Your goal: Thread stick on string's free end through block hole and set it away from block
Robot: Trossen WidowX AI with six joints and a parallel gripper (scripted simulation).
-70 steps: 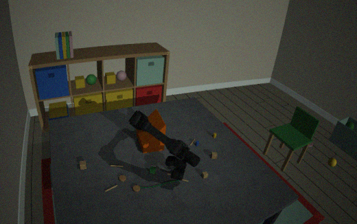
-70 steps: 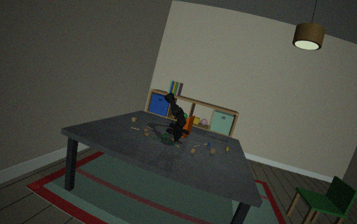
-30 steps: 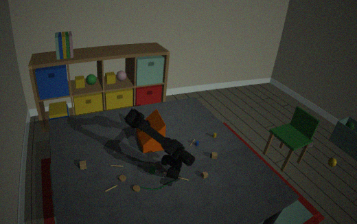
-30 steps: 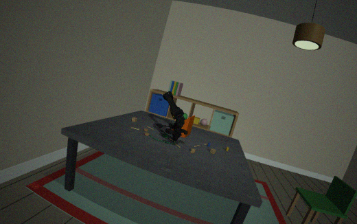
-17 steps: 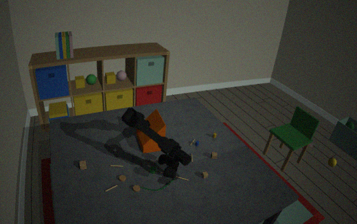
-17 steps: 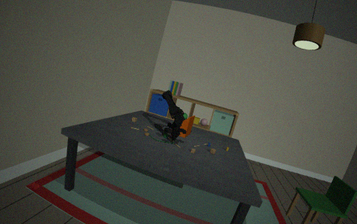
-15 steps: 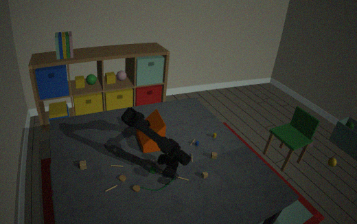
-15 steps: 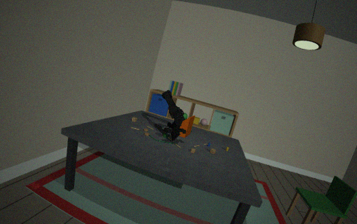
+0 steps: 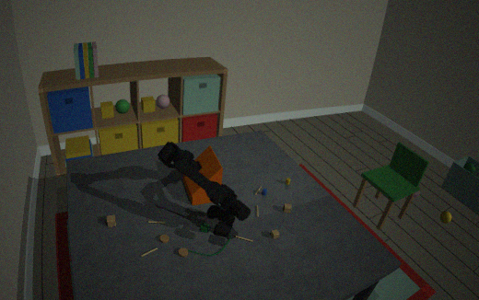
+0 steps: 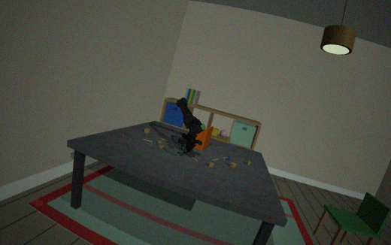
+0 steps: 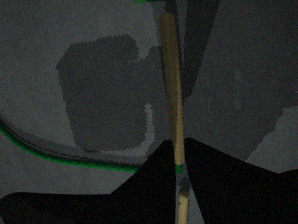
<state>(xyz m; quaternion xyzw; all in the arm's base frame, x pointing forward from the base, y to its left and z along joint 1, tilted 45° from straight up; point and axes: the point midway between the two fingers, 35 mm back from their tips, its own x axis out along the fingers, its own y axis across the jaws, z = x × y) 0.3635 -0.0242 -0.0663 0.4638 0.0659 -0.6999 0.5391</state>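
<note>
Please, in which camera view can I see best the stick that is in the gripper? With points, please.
The wrist view: the stick [image 11: 172,75] appears large between the gripper's [image 11: 181,145] fingers. The top and exterior views show it only as tiny, if at all.
</note>
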